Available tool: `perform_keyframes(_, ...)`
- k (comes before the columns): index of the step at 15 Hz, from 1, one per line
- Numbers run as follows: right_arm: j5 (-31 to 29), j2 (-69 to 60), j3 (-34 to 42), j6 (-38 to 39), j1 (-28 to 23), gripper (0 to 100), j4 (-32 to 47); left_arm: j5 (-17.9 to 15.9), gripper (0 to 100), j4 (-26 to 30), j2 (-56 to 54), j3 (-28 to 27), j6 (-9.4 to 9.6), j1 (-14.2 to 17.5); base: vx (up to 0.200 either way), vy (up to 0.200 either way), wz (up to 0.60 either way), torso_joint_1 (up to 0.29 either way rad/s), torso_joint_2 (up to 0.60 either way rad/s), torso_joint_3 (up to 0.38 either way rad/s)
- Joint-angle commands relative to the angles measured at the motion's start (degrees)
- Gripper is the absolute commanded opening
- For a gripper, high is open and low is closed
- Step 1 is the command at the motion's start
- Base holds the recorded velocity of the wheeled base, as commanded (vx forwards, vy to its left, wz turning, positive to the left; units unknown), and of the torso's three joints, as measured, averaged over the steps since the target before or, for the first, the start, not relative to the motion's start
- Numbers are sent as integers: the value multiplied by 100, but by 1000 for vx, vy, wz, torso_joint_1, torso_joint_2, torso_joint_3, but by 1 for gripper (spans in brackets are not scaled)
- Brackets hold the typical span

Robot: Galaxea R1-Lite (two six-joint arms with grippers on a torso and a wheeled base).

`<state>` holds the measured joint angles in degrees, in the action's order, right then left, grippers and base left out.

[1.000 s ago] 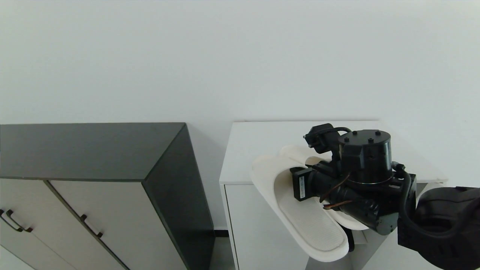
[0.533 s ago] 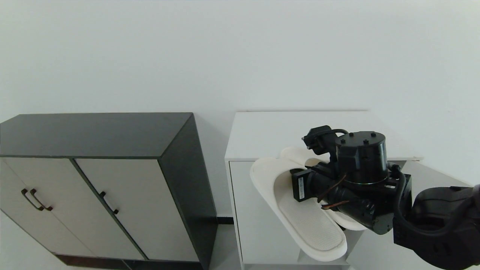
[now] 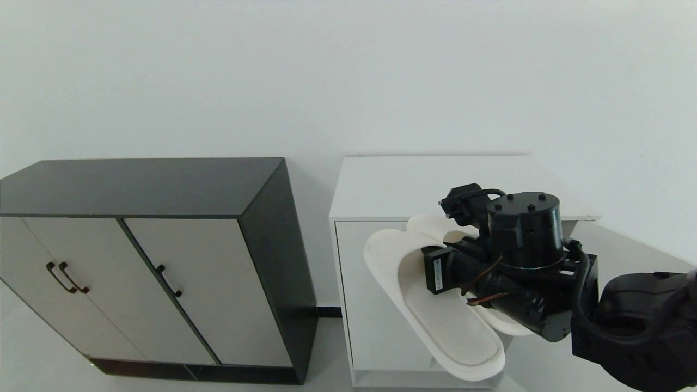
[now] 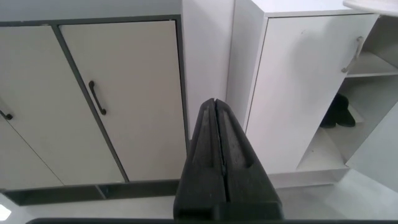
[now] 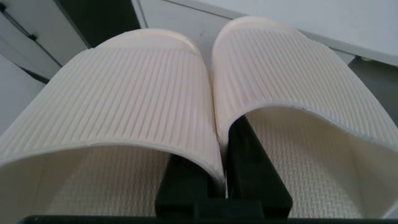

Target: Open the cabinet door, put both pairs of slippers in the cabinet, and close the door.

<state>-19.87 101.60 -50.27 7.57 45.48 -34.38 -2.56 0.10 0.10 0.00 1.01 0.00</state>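
Your right gripper point(image 5: 222, 180) is clamped on the cream slippers point(image 3: 454, 326). It holds them side by side in front of the white cabinet point(image 3: 370, 283), tilted with the heels lowest. From the right wrist you see ribbed, rounded uppers and embossed footbeds, with both inner walls pinched between the fingers. The left wrist shows you the left gripper point(image 4: 216, 155), pressed together on nothing, facing the gap between the two cabinets; to the right is the white cabinet's open shelf compartment point(image 4: 373, 62), which has dark footwear point(image 4: 339, 112) inside.
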Motion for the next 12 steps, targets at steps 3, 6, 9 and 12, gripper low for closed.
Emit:
perform_keyframes(3,1,9,9,-1,-4,0,-8,1,0,-1,8,0,-5,0,0,0,0,0,0,0)
perform_keyframes(6,1,9,9,-1,13,0,1,1,0,-1,-1,0,4,0,0,-133,0,-2,2,0)
perform_keyframes(9,1,-26,62,-1,48,0,1,1,0,-1,8,0,4,0,0,-200,0,6,-1,5)
perform_keyframes(12,1,-87,106,-1,101,0,1,1,0,-1,8,0,4,0,0,-200,0,2,6,2)
